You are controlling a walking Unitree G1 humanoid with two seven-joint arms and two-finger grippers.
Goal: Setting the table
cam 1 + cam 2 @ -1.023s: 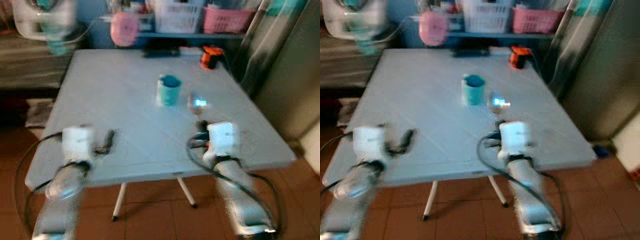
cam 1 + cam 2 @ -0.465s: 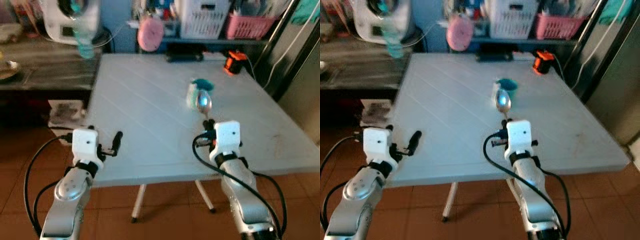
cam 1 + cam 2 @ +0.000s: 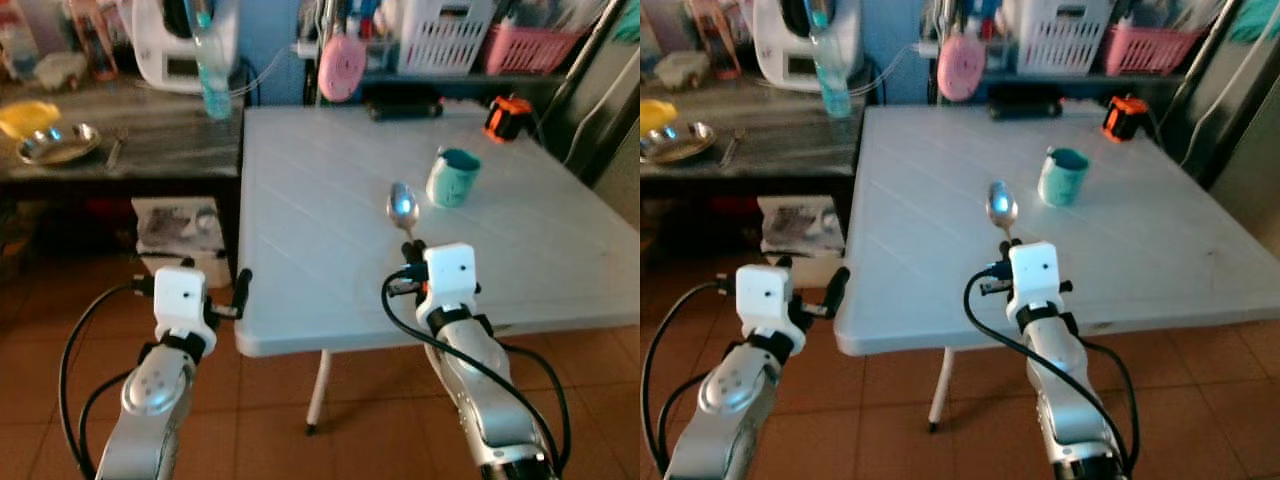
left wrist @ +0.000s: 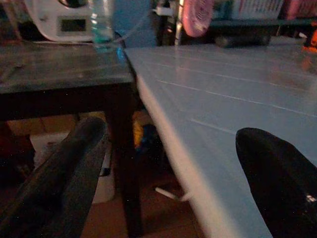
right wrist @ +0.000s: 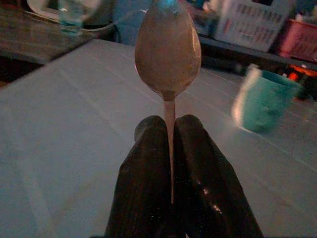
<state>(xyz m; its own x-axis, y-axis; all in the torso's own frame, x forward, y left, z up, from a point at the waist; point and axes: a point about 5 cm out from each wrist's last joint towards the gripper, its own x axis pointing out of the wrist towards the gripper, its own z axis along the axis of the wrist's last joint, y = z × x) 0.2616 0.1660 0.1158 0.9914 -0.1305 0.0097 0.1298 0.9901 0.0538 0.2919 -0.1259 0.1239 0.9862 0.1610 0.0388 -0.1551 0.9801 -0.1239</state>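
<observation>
- Currently noted: spoon [image 3: 403, 205] pinched by its handle in the right gripper [image 5: 168, 130], both black fingers [image 5: 143, 163] closed tight against the thin stem.
- Long axis running out along the fingers, bowl end leading, pointing away from the robot toward the far side of the light blue table [image 3: 330, 170].
- Bowl of spoon raised over the table's near half, not seen touching the surface.
- Teal mug [image 3: 452, 177] standing upright on the table, beyond the spoon and to its right, apart from it.
- Orange-and-black object [image 3: 507, 116] near the far right corner of the table; dark flat item [image 3: 404, 104] along the far edge.
- Left gripper [image 4: 168, 163] held low at the table's near left corner, fingers spread wide apart with nothing between them; table edge running through the gap in the left wrist view.
- Dark wooden side table [image 3: 120, 150] just left of the blue table, carrying a metal bowl [image 3: 57, 142], a yellow item [image 3: 25, 114], a clear bottle [image 3: 212, 70] and a white appliance [image 3: 175, 40].
- Pink round object [image 3: 342, 66], white basket [image 3: 445, 35] and pink basket [image 3: 540, 45] lined up behind the far edge.
- White box [image 3: 180, 225] on the tiled floor under the side table.
</observation>
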